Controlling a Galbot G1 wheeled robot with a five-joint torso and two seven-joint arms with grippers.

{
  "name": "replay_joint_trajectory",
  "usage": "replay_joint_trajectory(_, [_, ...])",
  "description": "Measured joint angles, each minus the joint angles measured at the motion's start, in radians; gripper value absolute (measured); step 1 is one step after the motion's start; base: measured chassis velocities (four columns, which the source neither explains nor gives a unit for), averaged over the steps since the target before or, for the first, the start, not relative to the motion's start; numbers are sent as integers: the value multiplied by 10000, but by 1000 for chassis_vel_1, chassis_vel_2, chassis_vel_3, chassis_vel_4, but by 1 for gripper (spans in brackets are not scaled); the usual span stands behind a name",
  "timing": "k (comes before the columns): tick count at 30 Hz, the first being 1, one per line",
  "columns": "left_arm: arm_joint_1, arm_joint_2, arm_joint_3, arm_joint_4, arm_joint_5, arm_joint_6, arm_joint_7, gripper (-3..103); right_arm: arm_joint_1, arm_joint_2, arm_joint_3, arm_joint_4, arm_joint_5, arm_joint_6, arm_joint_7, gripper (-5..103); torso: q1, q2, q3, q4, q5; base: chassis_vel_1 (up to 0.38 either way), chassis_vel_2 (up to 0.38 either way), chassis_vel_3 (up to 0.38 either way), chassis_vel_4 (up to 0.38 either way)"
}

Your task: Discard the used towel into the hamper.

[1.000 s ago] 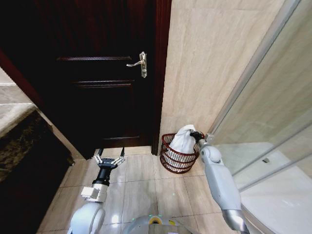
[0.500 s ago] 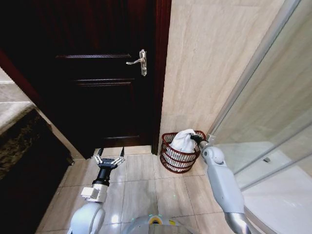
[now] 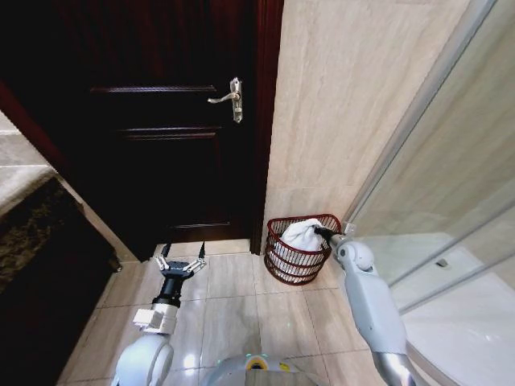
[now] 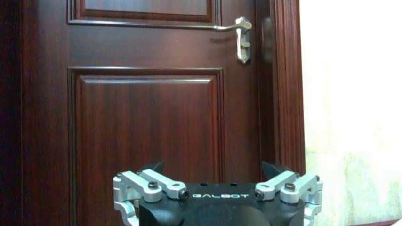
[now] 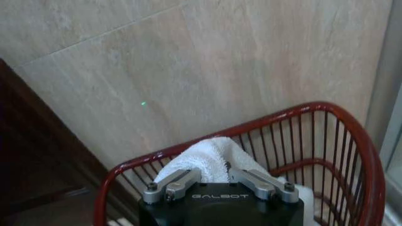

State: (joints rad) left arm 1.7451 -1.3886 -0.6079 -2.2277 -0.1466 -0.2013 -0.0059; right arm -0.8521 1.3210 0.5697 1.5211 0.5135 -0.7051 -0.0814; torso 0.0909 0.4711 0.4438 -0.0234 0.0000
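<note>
The towel [image 3: 300,233] sits bunched and white inside the hamper [image 3: 282,261], its top poking just above the rim. In the right wrist view the same towel [image 5: 210,157] rises between the two metal fingers, which close in on its fold, so the right gripper [image 3: 323,231] has hold of it at the hamper's mouth. The hamper [image 5: 351,155] is red wire, open between its ribs, and nothing else shows in it but the cloth.

Closest to me, low on the left, the left gripper [image 3: 180,263] hangs over the floor tiles [image 3: 233,314] with its fingers spread wide and nothing in them. In its own wrist view that gripper [image 4: 217,186] faces the door [image 4: 150,117].

The hamper stands on the tiles in the corner, between the door frame and the glass panel [image 3: 451,161], against the beige wall [image 3: 346,96]. Farther back is the dark door [image 3: 153,121] with its silver handle [image 3: 229,100].
</note>
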Motion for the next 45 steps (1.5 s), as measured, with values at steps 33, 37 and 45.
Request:
replay_joint_trajectory(33, [39, -9, -48, -180, 17, -13, 10, 100, 477, -261, 211, -1226, -869, -90, -808, 3, -203, -499, -296, 1, 0, 0, 0, 0, 0])
replay_joint_trajectory(37, [41, -9, -78, -187, -6, -13, 10, 100, 658, -304, 166, -1456, -1040, -82, -925, 3, -226, -552, -328, 0, -2, 0, 0, 0, 0])
replay_joint_trajectory(45, [6, -1, -65, -127, -19, -20, 7, 100, 830, -277, 201, -1657, -1303, -3, -1057, 7, -273, -667, -393, 1, 1, 0, 0, 0, 0])
